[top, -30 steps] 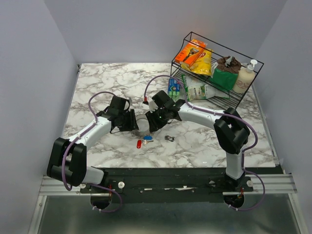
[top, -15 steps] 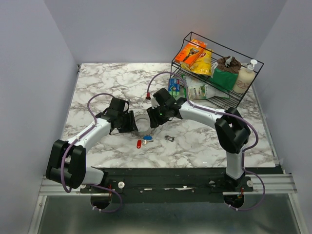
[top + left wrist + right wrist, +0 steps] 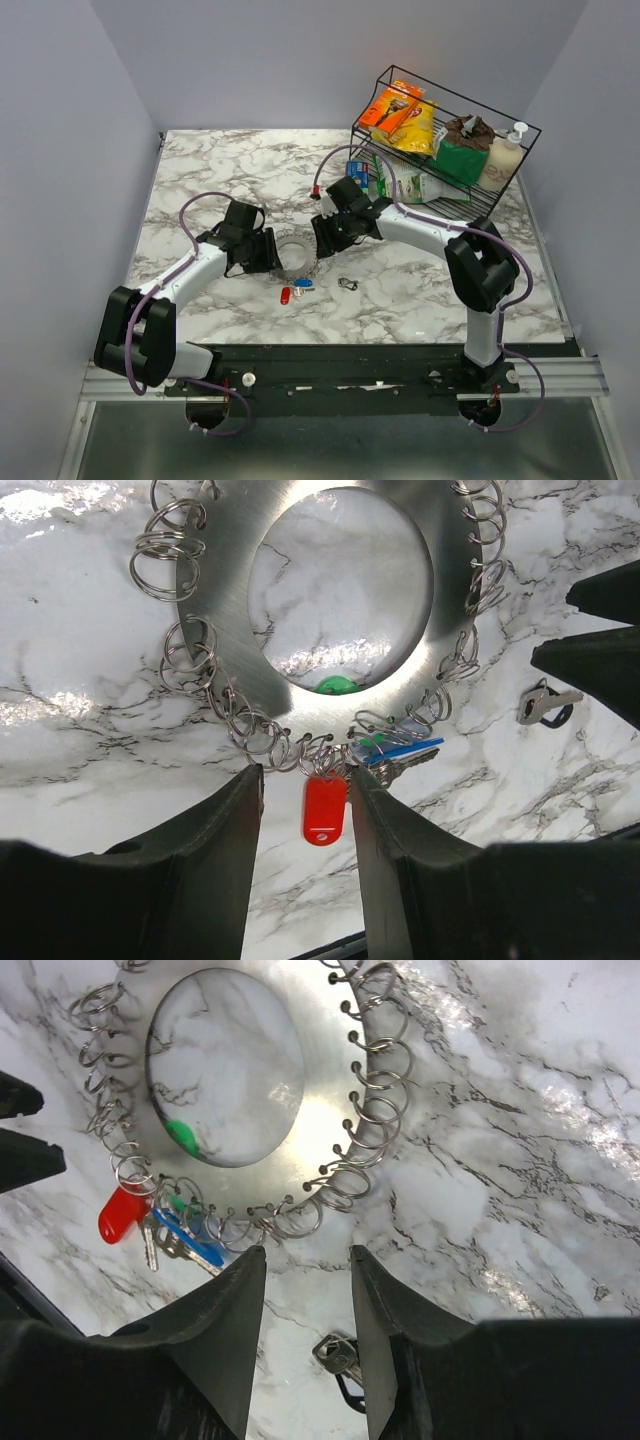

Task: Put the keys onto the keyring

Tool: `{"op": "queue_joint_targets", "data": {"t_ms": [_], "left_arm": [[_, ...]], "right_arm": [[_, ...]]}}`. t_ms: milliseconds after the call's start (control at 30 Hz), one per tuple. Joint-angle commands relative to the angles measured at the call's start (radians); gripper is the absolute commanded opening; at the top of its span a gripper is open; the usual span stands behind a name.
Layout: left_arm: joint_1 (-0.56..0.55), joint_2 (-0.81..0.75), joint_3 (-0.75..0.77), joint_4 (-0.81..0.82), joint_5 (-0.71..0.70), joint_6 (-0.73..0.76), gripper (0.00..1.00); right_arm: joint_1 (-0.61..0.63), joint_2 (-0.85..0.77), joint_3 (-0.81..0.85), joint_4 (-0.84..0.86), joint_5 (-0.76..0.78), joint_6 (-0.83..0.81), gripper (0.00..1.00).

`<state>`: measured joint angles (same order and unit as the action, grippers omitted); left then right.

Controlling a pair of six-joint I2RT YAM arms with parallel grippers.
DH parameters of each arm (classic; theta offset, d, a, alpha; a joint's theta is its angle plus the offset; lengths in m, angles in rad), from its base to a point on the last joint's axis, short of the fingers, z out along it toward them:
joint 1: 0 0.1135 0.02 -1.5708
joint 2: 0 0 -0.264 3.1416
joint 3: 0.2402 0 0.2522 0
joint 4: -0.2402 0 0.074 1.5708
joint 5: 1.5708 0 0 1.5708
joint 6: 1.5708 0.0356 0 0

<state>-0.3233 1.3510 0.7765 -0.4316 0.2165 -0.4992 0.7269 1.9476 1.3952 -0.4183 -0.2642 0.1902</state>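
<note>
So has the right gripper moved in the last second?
Yes. The right gripper has pulled away from the near edge and rightward, toward the wire rack, exposing more of the keyring.

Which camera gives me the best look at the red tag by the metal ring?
The left wrist view: the red tag lies whole and large near the middle of the picture, with its slot visible. The right wrist view shows it smaller, near the left edge. The top view shows only a red speck.
</note>
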Motion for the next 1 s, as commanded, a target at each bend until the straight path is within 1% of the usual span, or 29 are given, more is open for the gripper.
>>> {"op": "queue_joint_targets", "data": {"t_ms": [0, 67, 200, 367, 600, 867, 967], "left_arm": [[-0.005, -0.013, -0.019, 0.004, -0.014, -0.010, 0.46], [-0.006, -0.032, -0.026, -0.004, -0.026, -0.001, 0.45], [-0.019, -0.046, -0.033, -0.024, -0.066, 0.005, 0.41], [-0.080, -0.015, -0.023, -0.024, -0.147, 0.008, 0.40], [-0.092, 0.037, -0.019, 0.010, -0.199, -0.002, 0.37], [-0.092, 0.091, -0.013, 0.047, -0.209, 0.004, 0.34], [-0.092, 0.106, -0.014, 0.063, -0.209, 0.007, 0.29]], "right_arm": [[0.012, -0.042, 0.022, 0.021, -0.058, -0.032, 0.49], [0.017, -0.039, 0.028, 0.019, -0.063, -0.037, 0.49], [0.020, -0.023, 0.041, 0.021, -0.081, -0.029, 0.49], [0.026, -0.015, 0.045, 0.021, -0.086, -0.026, 0.49], [0.026, -0.018, 0.031, 0.019, -0.083, -0.029, 0.49], [0.026, -0.021, 0.022, 0.019, -0.081, -0.029, 0.49], [0.026, -0.022, 0.019, 0.019, -0.078, -0.031, 0.49]]}}
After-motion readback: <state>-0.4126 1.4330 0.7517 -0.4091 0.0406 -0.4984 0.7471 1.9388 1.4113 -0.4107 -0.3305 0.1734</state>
